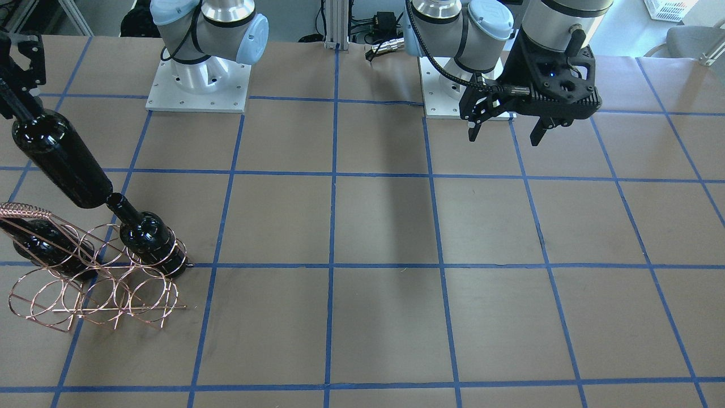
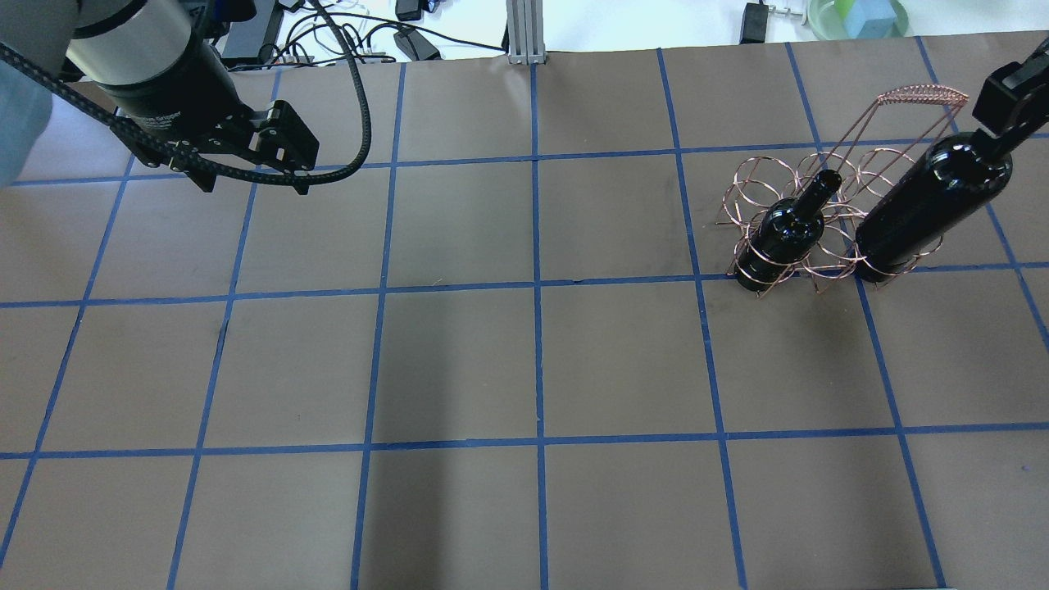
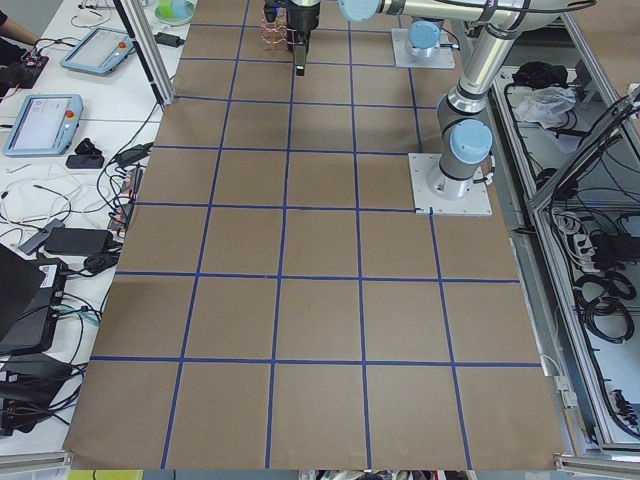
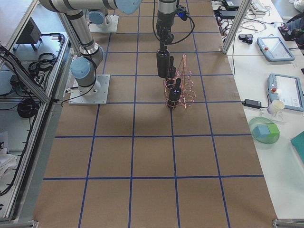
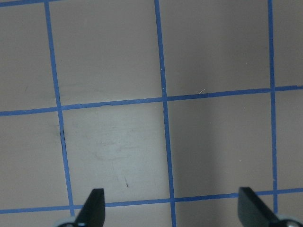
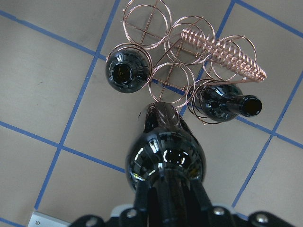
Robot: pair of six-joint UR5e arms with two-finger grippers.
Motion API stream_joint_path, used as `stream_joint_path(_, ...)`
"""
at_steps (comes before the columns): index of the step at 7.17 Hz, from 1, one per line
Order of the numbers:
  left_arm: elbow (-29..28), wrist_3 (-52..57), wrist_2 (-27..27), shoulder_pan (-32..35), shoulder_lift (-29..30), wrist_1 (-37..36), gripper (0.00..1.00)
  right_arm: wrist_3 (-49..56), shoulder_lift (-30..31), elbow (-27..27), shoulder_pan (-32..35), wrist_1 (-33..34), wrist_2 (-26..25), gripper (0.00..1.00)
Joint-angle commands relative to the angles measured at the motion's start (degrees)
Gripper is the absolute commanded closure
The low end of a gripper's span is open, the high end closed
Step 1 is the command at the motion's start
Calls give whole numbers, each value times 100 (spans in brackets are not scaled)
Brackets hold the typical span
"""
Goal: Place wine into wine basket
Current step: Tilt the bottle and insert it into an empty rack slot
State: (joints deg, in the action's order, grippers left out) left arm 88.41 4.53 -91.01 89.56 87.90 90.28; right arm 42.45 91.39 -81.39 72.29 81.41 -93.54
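Bright, even light from above, soft broad shadows across the brown bench [image 1: 385,226], white glints on the glossy held wine [image 6: 165,156] in the right wrist view, pale washed-out patch on the bench in the left wrist view, frames sharp

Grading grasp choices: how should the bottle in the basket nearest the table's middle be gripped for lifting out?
Probably by its neck, from straight above. The bottle stands upright with the basket's wire loops ringing its body, so only the narrow neck is free. The right gripper holds the other bottle likewise.
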Motion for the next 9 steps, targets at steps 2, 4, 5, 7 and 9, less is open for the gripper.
stream_joint_path(2,27,-4,4,1,-54,130,0,262,-402,0,4,523,2,100)
stream_joint_path(4,27,-4,-5,9,-54,139,0,333,-631,0,4,630,2,100)
stream_joint_path(5,45,-4,-5,9,-54,139,0,334,-666,0,13,674,2,100)
stream_joint_path(7,54,-13,-5,9,-62,147,0,422,-798,-9,39,683,11,100)
stream_joint_path(9,89,-13,-5,9,-71,139,0,430,-895,-17,57,666,2,100)
